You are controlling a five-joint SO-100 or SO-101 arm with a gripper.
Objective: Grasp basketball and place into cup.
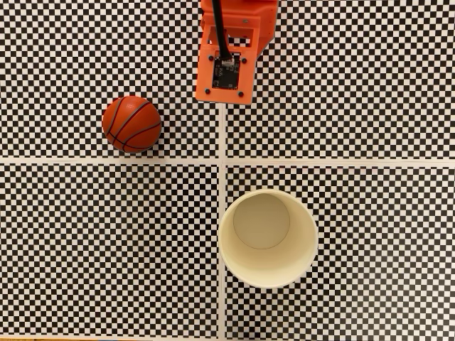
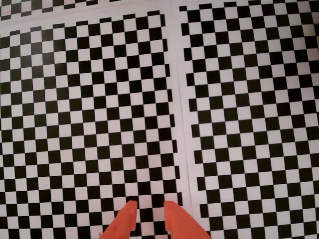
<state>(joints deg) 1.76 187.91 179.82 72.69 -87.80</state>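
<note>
Ball (image 1: pixel 132 124) sits at about 9 o'clock of the arm, cup (image 1: pixel 267 238) upright at 5 o'clock of the ball, well apart. Hand (image 2: pixel 148 205) hangs over bare checkered surface (image 2: pixel 75 124), tips a little apart, holding nothing. Ball's round, no long axis, so it'll probably roll if a finger clips it off-center.

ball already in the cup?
No, in the fixed view the ball sits on the checkered mat, apart from the empty cup.
</note>
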